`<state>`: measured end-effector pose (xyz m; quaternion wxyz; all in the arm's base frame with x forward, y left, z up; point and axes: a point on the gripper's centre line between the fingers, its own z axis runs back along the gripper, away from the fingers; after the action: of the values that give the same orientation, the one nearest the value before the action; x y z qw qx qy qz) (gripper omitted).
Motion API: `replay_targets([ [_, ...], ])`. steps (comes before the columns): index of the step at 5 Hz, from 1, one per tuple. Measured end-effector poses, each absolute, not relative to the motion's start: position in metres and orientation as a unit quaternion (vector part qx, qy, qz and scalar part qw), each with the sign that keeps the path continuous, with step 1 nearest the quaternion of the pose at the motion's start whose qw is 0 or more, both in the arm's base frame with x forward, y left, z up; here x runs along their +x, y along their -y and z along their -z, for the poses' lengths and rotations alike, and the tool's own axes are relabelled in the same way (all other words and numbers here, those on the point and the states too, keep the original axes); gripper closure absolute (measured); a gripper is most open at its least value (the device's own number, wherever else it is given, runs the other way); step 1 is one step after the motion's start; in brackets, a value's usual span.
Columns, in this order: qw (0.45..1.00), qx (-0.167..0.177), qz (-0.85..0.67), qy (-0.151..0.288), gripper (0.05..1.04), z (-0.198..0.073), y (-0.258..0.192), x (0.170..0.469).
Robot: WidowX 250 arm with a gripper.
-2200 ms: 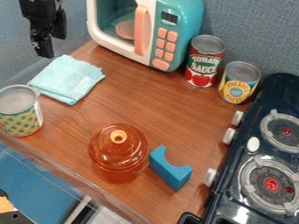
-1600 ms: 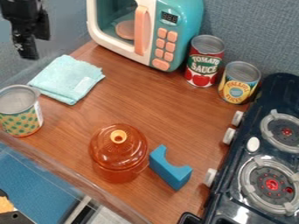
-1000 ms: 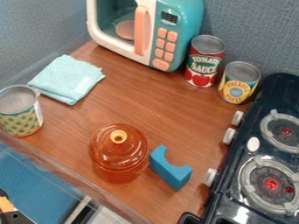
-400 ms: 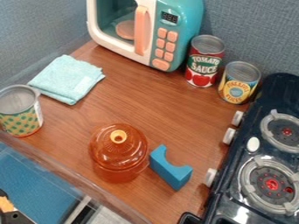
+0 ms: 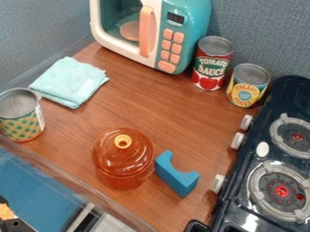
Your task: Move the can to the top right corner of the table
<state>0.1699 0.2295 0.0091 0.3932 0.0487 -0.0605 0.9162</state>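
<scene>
where the red can stands: upright near the upper right of the table, just beside the right side of the microwave
yellow can: also upright, just beside the red one, down and to its right, close to the upper end of the stove
dotted can: upright at the left edge of the view, green shapes on its label and a grey top, well apart from the other two. three cans, so i can't tell which one the task is about, sorry
gripper: can't tell if it's open, closed or gripping something
microwave: toy one, teal and white, at the top, with pink buttons and a pink handle, plus a round pink plate inside
cloth: light teal, folded, lying flat between the dotted can and the microwave
pot: see-through amber with a yellow knob on its lid, lower middle of the table
blue block: curved notch cut in it, right beside the pot, can't tell if they touch
stove: dark toy one along the right side, two grey burner rings and some white knobs
lower left: blue surface past the table's edge, and a dark thing with an orange patch in the corner, no clue what it is
</scene>
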Motion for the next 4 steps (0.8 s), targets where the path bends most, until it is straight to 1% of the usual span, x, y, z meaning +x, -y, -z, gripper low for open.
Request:
replay_targets([
  [1, 0.410, 0.050, -0.909, 0.062, 0.085, -0.005, -0.215, 0.181],
  [3, 0.437, 0.040, -0.897, 0.056, 0.085, -0.003, -0.181, 0.208],
  [4, 0.452, 0.032, -0.890, 0.049, 0.085, -0.006, -0.158, 0.227],
])
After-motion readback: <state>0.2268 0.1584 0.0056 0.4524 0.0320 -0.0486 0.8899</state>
